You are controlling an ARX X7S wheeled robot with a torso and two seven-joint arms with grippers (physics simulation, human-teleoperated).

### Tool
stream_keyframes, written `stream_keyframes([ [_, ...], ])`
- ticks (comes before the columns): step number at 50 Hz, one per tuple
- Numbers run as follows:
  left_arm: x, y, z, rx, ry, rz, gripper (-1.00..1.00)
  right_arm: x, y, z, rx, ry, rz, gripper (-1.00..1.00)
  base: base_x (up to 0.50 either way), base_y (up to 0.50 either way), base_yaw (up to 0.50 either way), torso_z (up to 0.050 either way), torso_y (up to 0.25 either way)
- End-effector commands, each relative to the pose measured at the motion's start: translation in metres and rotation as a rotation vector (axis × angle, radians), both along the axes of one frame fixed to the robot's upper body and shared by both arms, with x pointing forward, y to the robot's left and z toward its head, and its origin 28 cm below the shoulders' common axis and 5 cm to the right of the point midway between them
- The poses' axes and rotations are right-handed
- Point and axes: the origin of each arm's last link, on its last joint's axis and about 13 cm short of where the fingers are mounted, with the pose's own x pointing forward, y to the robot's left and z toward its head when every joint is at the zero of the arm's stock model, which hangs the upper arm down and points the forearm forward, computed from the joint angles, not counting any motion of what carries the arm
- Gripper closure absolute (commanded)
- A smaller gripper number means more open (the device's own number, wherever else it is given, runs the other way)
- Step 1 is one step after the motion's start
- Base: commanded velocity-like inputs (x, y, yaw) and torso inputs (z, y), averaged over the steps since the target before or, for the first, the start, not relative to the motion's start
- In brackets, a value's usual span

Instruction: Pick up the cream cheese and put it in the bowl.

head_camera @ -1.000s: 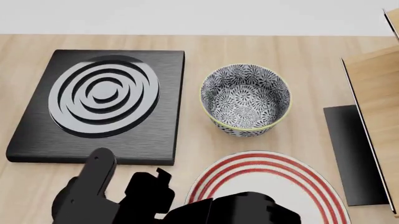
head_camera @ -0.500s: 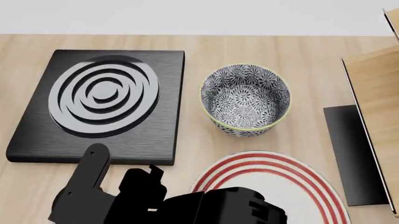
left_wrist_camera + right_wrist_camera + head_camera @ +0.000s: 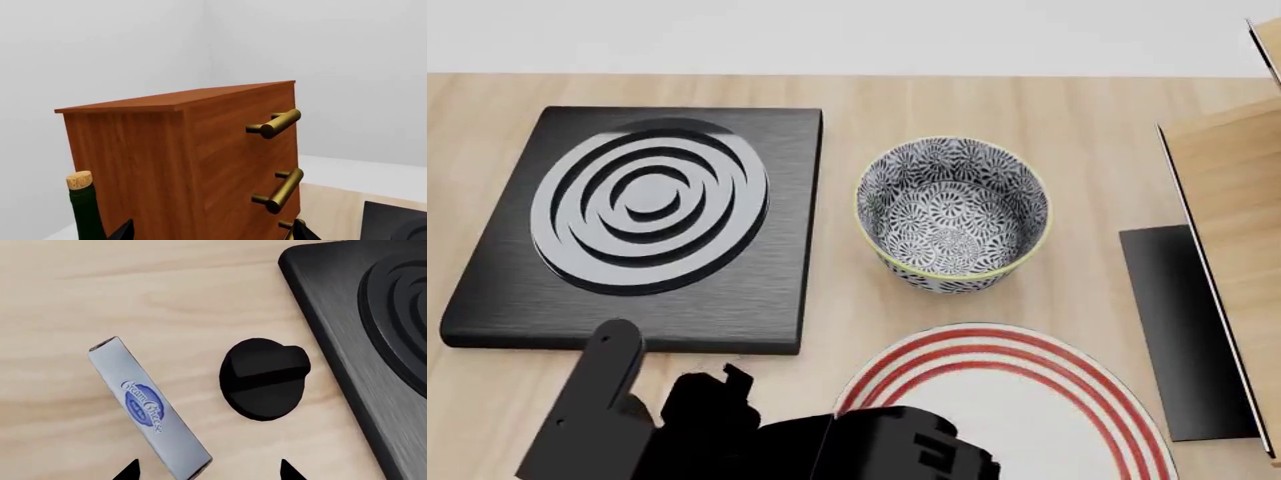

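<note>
The cream cheese [image 3: 143, 405], a pale blue-grey box with a blue oval logo, lies flat on the wooden table in the right wrist view. My right gripper [image 3: 208, 472] is open, and the box's near end lies between its two fingertips. The box is hidden in the head view, where a black arm [image 3: 761, 440] covers the table's lower left. The floral bowl [image 3: 954, 275] stands empty at the middle of the table. My left gripper [image 3: 212, 236] is open and empty, facing a wooden cabinet.
A black burner board [image 3: 761, 250] with grey rings lies left of the bowl; its edge [image 3: 353, 340] and a black round knob [image 3: 263, 377] are beside the box. A red-ringed plate [image 3: 1001, 400] sits in front of the bowl. The left wrist view shows a cabinet [image 3: 200, 160] and a corked bottle [image 3: 87, 210].
In the head view the black arm has slid left and lower along the front of the table. The bowl, plate and board have not moved.
</note>
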Motion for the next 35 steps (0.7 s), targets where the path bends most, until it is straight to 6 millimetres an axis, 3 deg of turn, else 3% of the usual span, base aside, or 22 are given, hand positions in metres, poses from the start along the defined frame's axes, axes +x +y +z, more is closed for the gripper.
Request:
stream_keyframes([
  [1,0.001,0.0,0.0,0.0,0.0,-0.001,-1.0,0.0,0.008,-0.006,0.005,0.019,0.026,-1.0,0.0,0.0,0.0,0.0,0.0],
  [35,0.0,0.0,0.0,0.0,-0.005,0.004,-1.0,0.006,0.01,-0.022,-0.008,0.059,0.035,-1.0,0.0,0.0,0.0,0.0,0.0],
])
